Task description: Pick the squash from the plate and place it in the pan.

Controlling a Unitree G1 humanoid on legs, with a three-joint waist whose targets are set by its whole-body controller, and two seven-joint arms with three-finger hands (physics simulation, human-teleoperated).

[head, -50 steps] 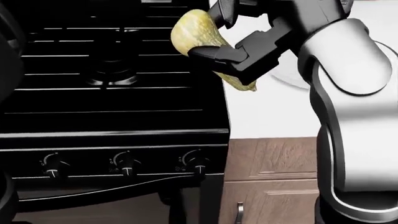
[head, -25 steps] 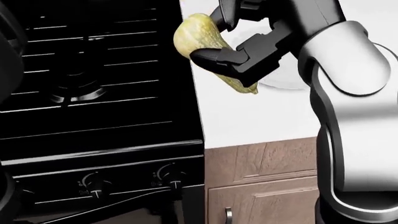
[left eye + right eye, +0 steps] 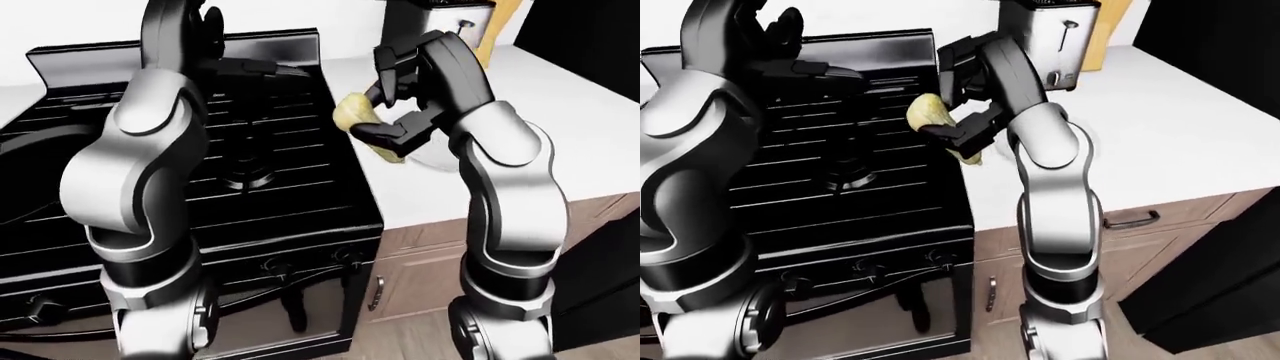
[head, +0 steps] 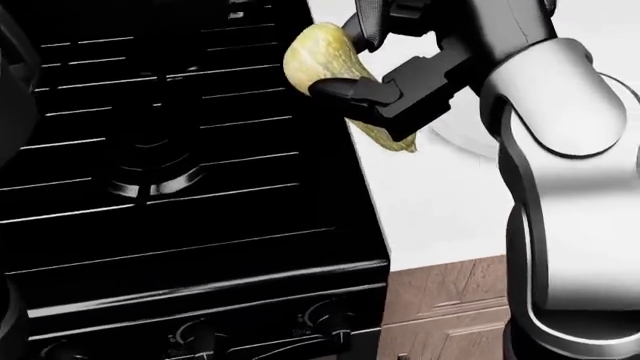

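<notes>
My right hand (image 4: pixel 338 61) is shut on the yellow-green squash (image 4: pixel 318 52) and holds it in the air over the right edge of the black stove (image 4: pixel 200 225). The same squash (image 3: pixel 927 110) hangs above the grates in the right-eye view. A white plate (image 3: pixel 432 159) lies on the counter behind that hand, mostly hidden by the arm. A dark round rim, likely the pan (image 3: pixel 35 176), shows at the stove's left side, partly behind my left arm. My left hand (image 3: pixel 790 45) is raised high above the stove's top edge, fingers spread and empty.
A burner (image 4: pixel 150 178) sits among the grates left of the squash. Stove knobs (image 4: pixel 322 321) line the lower edge. The white counter (image 3: pixel 1160 127) runs right, with a steel toaster (image 3: pixel 1055 37) at its top. Wooden cabinets (image 3: pixel 1120 225) are below.
The whole picture swung, the stove sliding left and then back right, so the camera moved. The squash stays gripped in my right hand at the same spot in view.
</notes>
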